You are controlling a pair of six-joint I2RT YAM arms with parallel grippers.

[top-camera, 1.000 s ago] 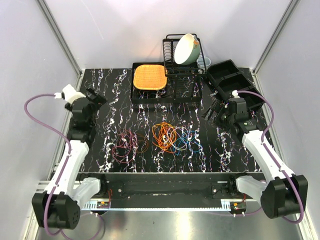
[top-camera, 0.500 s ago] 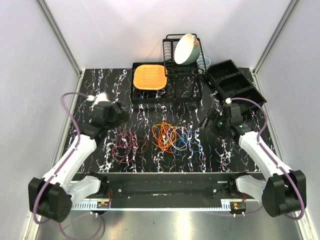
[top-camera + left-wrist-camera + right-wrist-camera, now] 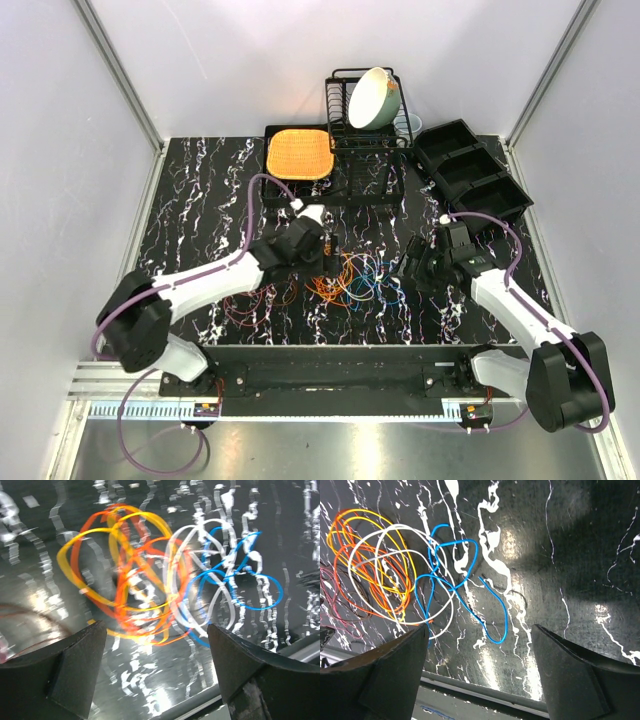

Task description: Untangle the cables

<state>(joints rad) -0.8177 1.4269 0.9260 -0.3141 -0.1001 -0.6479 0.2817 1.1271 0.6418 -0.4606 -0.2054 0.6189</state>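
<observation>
Black marbled table (image 3: 200, 200) — cables (image 3: 355, 280) mid-front; tray (image 3: 300, 192), dish rack (image 3: 370, 165), bins (image 3: 470, 165) along back.

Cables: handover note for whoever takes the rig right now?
Left gripper: jaws open, empty, hovering over the tangle of thin orange, yellow, white and blue wire loops.
Right gripper: jaws open, empty, beside the blue loops.
Thin maroon loops lie to the tangle's left, partly under the left arm.
Done: nothing separated yet.
Left: pull the colours apart.

Glossy black marble-look table (image 3: 200, 200), thin smooth cables (image 3: 352, 278) — plastic-coated, matt black fingers (image 3: 60, 675)
</observation>
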